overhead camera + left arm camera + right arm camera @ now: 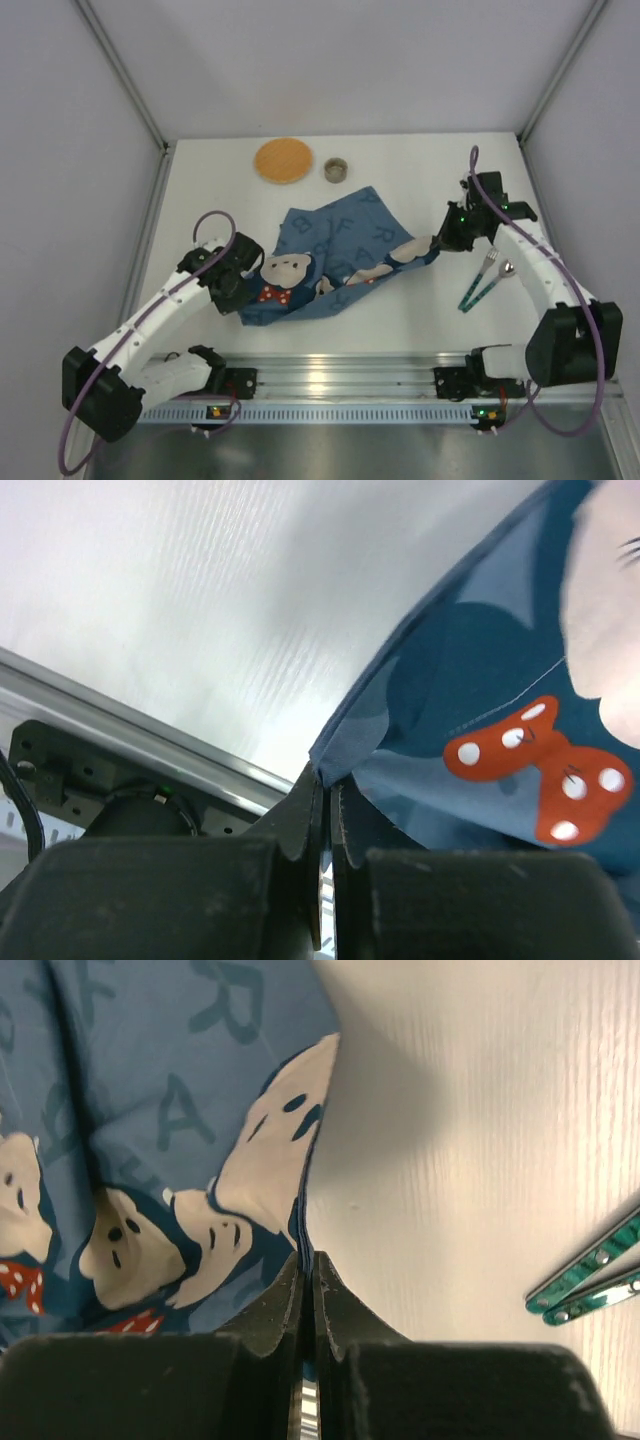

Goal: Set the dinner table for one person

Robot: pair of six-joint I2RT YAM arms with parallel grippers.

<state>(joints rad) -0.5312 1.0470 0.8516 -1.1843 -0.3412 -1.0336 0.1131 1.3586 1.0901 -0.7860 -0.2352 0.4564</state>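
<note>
— On the white surface (400, 310), how does the mat (340, 250) lie?
— Crumpled, long axis left-right; left claw (246, 278) and right claw (437, 243) each clench one opposite corner.

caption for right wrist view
Right tool grips bear-print cloth at its edge; teal cutlery handles lie side by side on the table

Left wrist view: we get only part of the cloth (470, 670), cut by the right edge. The bear face (605, 600) is blurred and cropped too. Right wrist view: we see two teal handles (590, 1275) run off the right edge, heads out of frame. From above, the cup (336, 169) is too small for us to tell its contents, and the rumpled cloth hides the table (400, 300) beneath it.
</note>
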